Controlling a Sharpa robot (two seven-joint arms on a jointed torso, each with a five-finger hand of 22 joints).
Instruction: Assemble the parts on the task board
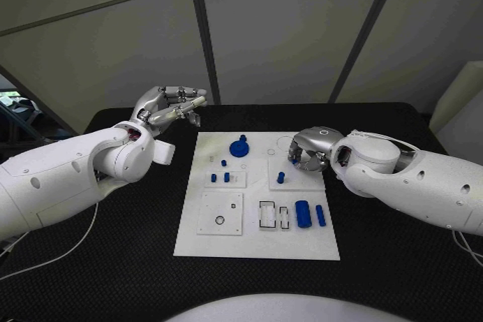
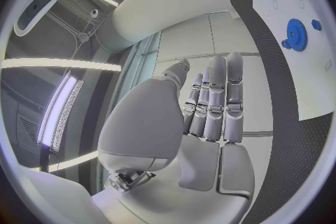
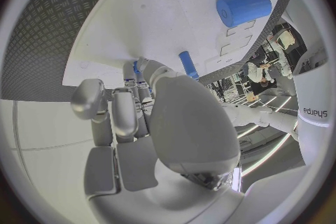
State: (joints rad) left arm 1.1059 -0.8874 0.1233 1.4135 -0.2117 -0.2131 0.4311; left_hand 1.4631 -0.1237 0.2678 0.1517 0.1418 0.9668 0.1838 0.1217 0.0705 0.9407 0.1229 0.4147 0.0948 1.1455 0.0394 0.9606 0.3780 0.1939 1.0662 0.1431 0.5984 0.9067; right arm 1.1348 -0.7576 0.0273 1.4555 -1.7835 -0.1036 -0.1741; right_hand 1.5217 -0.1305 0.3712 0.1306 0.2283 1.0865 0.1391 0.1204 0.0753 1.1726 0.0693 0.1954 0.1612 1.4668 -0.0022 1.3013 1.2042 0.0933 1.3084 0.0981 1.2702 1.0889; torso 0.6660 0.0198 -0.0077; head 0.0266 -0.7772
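- Right hand (image 1: 307, 154) is curled low over the white board (image 1: 257, 245), apparently pinching a small blue part (image 3: 136, 70) for seating.
- Left hand (image 1: 169, 104) hovers off the board, fingers loosely spread and holding nothing, leaving room.

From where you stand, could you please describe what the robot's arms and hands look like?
Both arms are smooth, glossy white shells with rounded joints and small dark screw holes. The left hand and right hand are silver metal with segmented fingers and pale pads. A thin white cable loops over the right forearm, and another trails beneath the left arm.
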